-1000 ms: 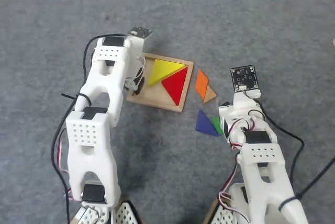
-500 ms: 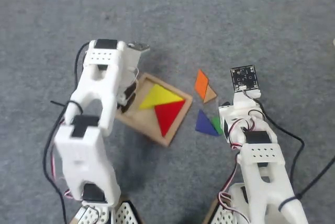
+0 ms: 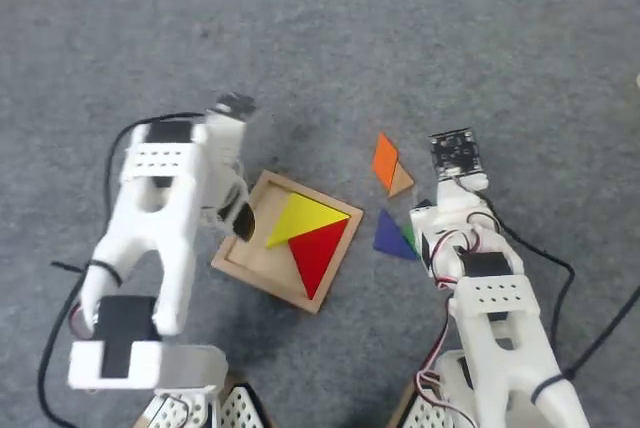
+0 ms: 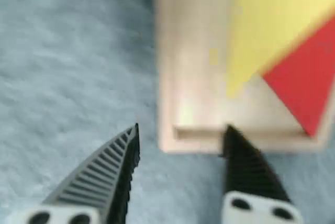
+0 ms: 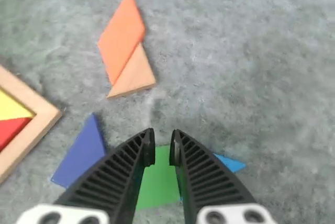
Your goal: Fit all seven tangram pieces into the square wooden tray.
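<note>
The square wooden tray lies turned at an angle, with a yellow triangle and a red triangle in it. My left gripper is open at the tray's rim, one finger over the carpet and the other over the rim. On the carpet to the right lie an orange parallelogram, a tan triangle, a dark blue triangle, a green piece and a light blue piece. My right gripper is shut with nothing in it, just above the green piece.
Grey carpet covers the table. Open carpet lies behind the tray and the loose pieces, and to the far right. The left arm's body stands beside the tray's left side.
The tray has slid toward the front left and turned, the left arm swinging left with it. The right arm has shifted slightly left.
</note>
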Controlling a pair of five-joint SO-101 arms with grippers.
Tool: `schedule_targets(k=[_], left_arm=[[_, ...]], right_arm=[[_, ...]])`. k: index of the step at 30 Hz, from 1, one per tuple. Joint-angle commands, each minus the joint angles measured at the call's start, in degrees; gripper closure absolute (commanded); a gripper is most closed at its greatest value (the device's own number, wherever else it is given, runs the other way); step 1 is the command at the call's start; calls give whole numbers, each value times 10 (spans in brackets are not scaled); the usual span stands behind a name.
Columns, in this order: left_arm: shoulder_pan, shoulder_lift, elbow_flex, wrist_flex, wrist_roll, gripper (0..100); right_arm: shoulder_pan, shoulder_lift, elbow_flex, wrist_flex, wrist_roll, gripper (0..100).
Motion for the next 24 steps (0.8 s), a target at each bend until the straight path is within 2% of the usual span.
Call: schedule_targets(k=[1,3,6,12,16,19,21,24], left_arm=[[-40,-29,0,-82,13,701],[-64,-30,0,-127,35,700],[-109,-48,7,-164,58,700],[-187,-232,125,-201,19,701],[-221,-353,250,-206,-8,701],[-246,-389,327,-210,-8,700],[-273,-392,348,-222,-10,700],[-355,-390,322,-257,-7,700]], right_arm=[[-15,-14,-5,0,32,931],[-21,-18,-11,19,36,929],[-37,-14,-40,57,82,929],[-146,7,-135,116,106,928],[-207,110,-257,158,127,928],[-244,208,-342,180,156,928],[-276,257,-375,178,179,928],[-331,306,-403,177,211,922]])
